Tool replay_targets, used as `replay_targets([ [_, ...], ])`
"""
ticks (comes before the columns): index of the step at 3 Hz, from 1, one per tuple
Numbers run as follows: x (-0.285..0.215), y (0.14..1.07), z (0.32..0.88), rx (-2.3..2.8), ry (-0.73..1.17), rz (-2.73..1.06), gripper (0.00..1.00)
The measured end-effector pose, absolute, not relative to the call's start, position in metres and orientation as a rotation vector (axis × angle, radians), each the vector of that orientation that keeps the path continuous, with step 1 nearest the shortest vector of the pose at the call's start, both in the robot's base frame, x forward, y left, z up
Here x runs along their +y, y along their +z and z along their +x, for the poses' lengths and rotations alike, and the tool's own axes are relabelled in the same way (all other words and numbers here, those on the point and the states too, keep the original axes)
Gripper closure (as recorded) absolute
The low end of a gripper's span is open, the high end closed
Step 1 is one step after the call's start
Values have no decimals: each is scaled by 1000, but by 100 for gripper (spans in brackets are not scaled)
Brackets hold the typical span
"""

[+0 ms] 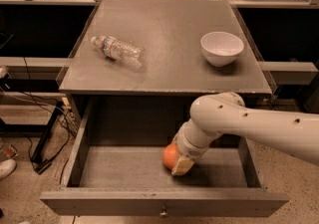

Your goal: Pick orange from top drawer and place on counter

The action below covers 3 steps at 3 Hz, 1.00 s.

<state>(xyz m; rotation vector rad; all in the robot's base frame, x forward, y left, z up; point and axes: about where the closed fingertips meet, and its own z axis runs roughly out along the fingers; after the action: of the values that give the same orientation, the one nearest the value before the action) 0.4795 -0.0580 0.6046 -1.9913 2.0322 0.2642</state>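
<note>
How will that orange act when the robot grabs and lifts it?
The orange looks round and smooth, so it would probably roll across the flat floor of the top drawer if nudged. It likely holds its shape when squeezed, being a whole fruit. The gripper sits against it, low in the drawer.

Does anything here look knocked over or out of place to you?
The clear plastic bottle lies on its side on the counter rather than standing. An orange sits in the open top drawer, an unusual spot for fruit; the gripper is down against it there. The white bowl stands upright, and nothing looks spilled.
</note>
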Motion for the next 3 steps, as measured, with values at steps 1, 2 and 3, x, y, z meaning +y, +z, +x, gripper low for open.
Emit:
replay_targets([
  [1, -58, 605, 479, 2032, 264, -1991, 66],
  [2, -58, 605, 479, 2032, 264, -1991, 89],
  [3, -58, 605, 479, 2032, 264, -1991, 100],
])
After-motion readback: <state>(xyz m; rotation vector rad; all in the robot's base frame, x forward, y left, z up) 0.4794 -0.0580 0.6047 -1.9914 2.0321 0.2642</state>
